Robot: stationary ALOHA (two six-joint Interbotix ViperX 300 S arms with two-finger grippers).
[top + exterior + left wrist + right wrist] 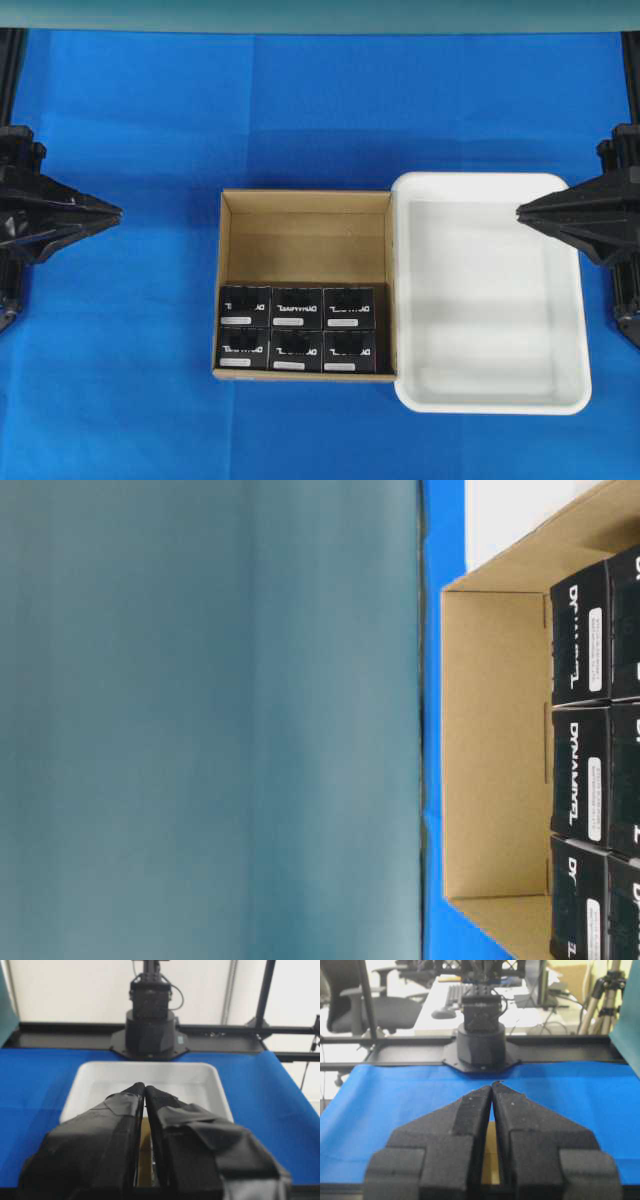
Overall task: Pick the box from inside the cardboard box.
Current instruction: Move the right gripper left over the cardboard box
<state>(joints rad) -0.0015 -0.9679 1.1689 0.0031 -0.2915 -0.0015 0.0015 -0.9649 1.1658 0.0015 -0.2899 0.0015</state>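
The cardboard box stands open-topped at mid-table. Several black boxes with white lettering and small white labels fill its near half in two rows; its far half is bare. The table-level view shows the carton's bare floor and some of the black boxes face-on. My left gripper hovers at the far left, well away from the carton, fingertips together and holding nothing. My right gripper hangs over the right rim of the tray, also shut and holding nothing.
A white plastic tray touches the carton's right wall and holds nothing; it also lies ahead of the left gripper as the tray. Blue cloth covers the table. The arm bases stand at either side.
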